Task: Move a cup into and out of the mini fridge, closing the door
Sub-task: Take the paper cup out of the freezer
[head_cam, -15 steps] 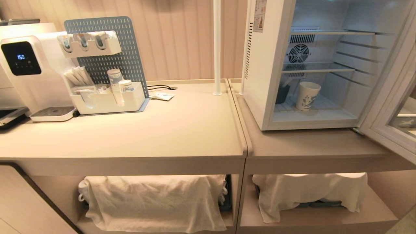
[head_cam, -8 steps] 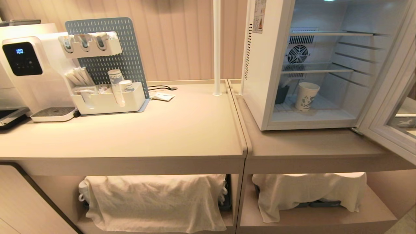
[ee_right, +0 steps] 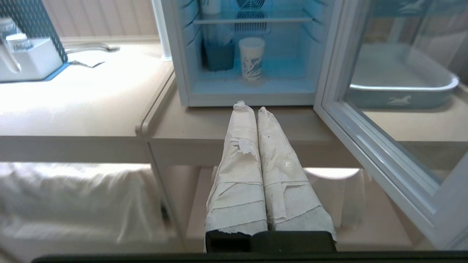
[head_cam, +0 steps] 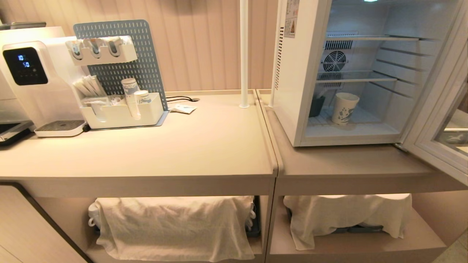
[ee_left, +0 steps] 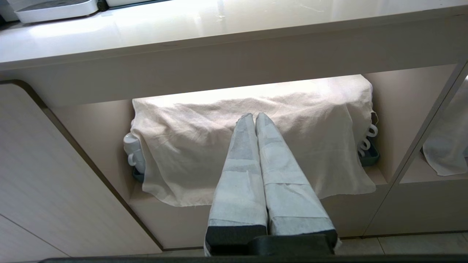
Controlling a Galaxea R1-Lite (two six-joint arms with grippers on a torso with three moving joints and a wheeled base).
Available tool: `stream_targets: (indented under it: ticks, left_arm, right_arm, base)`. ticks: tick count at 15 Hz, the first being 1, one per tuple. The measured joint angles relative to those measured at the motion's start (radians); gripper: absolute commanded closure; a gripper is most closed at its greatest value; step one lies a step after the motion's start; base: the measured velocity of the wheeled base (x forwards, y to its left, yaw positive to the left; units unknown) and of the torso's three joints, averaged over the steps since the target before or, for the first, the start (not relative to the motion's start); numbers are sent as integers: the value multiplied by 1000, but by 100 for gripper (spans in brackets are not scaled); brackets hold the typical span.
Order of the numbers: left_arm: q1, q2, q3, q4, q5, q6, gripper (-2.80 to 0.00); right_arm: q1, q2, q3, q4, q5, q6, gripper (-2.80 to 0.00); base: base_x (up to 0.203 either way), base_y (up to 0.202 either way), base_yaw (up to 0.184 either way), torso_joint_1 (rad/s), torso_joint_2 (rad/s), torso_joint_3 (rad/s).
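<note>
- right gripper (ee_right: 256, 107) is pinched closed, nothing in it, sitting low-centre in its wrist view and aimed pretty much straight at the open mini fridge (ee_right: 179, 73)
- the cup (ee_right: 251, 58) stands upright on the fridge floor, directly ahead of and above those fingertips in that view, with the fridge's front bottom edge between them, so I'd say it's a straight reach in, and jaws need to open first
- a dark container (ee_right: 219, 56) sits just beside the cup
- the door (ee_right: 365, 120) is swung wide open at right of frame
- left gripper (ee_left: 255, 116) is closed too, down facing the draped cloth (ee_left: 204, 146) under the counter, so the right arm's clearly nearer
</note>
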Motion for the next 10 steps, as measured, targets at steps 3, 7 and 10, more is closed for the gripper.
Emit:
stream_targets:
  ticks: [3,7,10]
  left_arm:
    - [0,0,0,0,0,0,0]
    - [0,0,0,0,7,-15,0]
    - [0,0,0,0,12,-37,0]
  right_arm:
    - [4,314,-308,265,25,49,0]
    - [57,658,-481,402,80,192,0]
    - [86,869,-485,309,108,261,0]
  base:
    - [0,0,0,0,0,0]
    - [0,0,0,0,0,0]
    - [0,0,0,0,0,0]
